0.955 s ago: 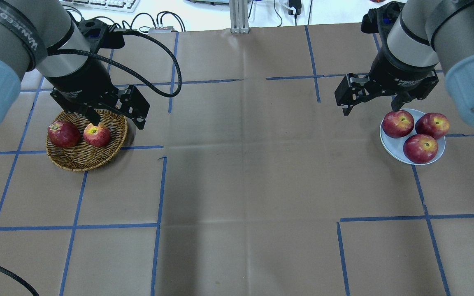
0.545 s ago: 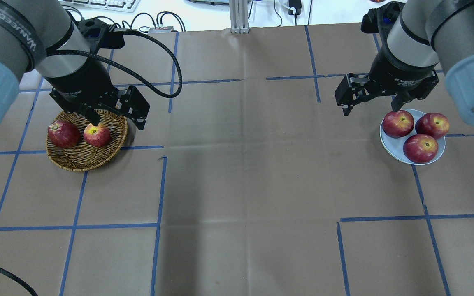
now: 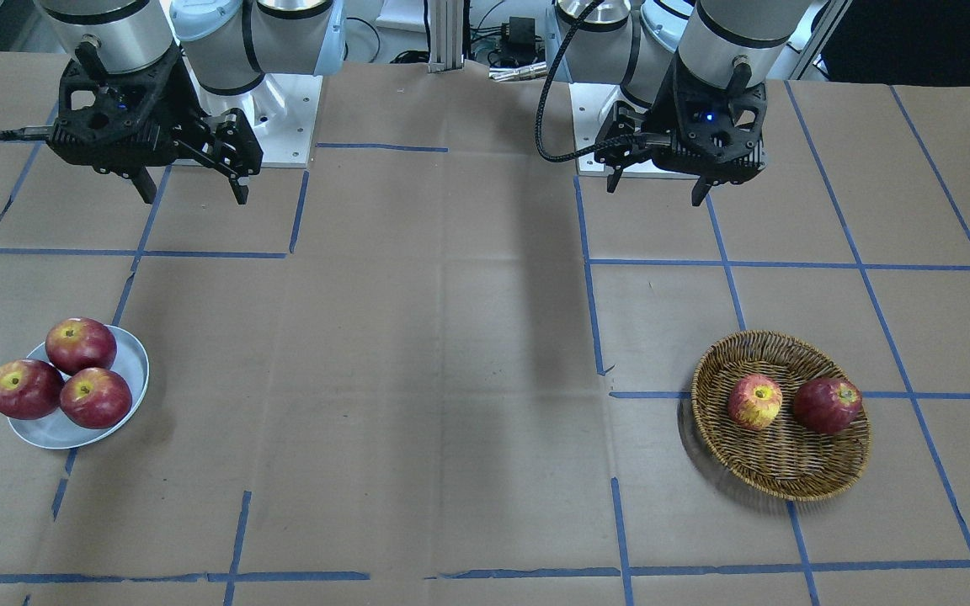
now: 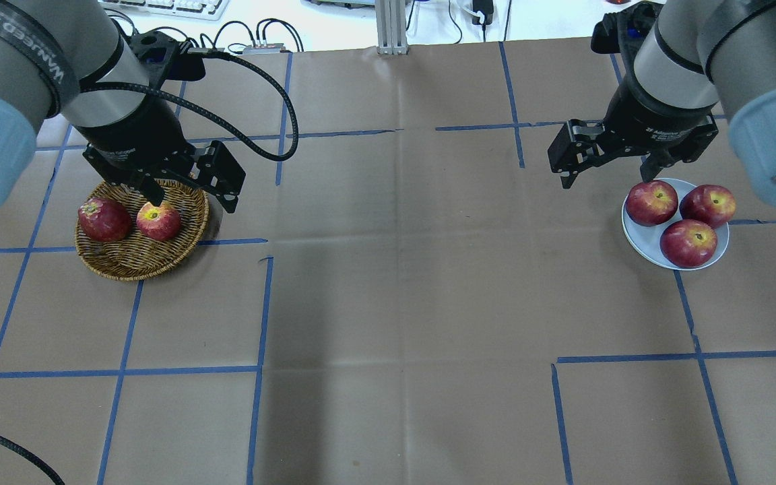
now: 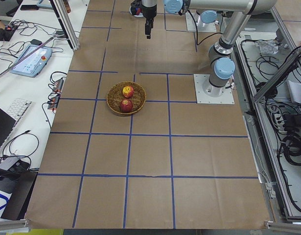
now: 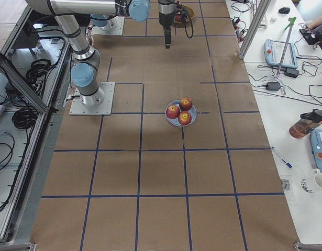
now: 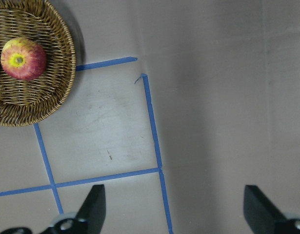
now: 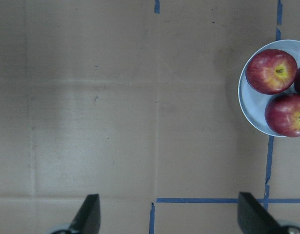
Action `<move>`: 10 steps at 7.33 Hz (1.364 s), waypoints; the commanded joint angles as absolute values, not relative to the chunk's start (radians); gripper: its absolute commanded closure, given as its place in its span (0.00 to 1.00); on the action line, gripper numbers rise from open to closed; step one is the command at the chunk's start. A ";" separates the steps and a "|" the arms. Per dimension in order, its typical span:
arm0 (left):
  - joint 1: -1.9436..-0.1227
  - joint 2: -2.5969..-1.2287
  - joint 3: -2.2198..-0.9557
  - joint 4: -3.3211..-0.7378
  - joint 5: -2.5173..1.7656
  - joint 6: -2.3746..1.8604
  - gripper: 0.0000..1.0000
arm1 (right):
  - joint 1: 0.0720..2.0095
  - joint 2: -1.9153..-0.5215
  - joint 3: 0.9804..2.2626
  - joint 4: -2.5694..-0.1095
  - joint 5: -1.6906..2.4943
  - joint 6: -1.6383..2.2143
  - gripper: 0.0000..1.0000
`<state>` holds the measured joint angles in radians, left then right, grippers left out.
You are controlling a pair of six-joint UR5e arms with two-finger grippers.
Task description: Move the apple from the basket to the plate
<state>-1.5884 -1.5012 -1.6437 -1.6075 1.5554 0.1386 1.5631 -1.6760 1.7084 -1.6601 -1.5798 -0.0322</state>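
The pinkish-red, yellow-streaked apple (image 4: pixel 158 221) lies in the wicker basket (image 4: pixel 137 269) next to a dark red apple (image 4: pixel 104 219); it also shows in the front view (image 3: pixel 755 401) and the left wrist view (image 7: pixel 23 59). My left gripper (image 4: pixel 192 202) is open and empty, hovering high beside the basket (image 3: pixel 788 484). The pale grey-blue plate (image 4: pixel 638 237) at the right holds three dark red apples (image 4: pixel 688 242). My right gripper (image 4: pixel 607 176) is open and empty, raised beside the plate (image 8: pixel 248 109).
The table is covered in brown paper with a grid of blue tape lines (image 4: pixel 260 310). Cables and a keyboard (image 4: pixel 166 7) lie beyond the far edge. The two robot bases (image 3: pixel 283 109) stand at the robot's side of the table.
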 commanded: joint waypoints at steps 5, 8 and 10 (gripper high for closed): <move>-1.456 -1.655 -1.641 -1.424 1.548 0.228 0.01 | 1.563 -1.677 1.709 -1.660 -1.580 -0.032 0.00; -1.376 -1.753 -1.660 -1.322 1.552 0.465 0.01 | 1.563 -1.677 1.709 -1.660 -1.580 -0.032 0.00; -1.303 -1.842 -1.719 -1.135 1.557 0.578 0.01 | 1.563 -1.677 1.709 -1.660 -1.580 -0.032 0.00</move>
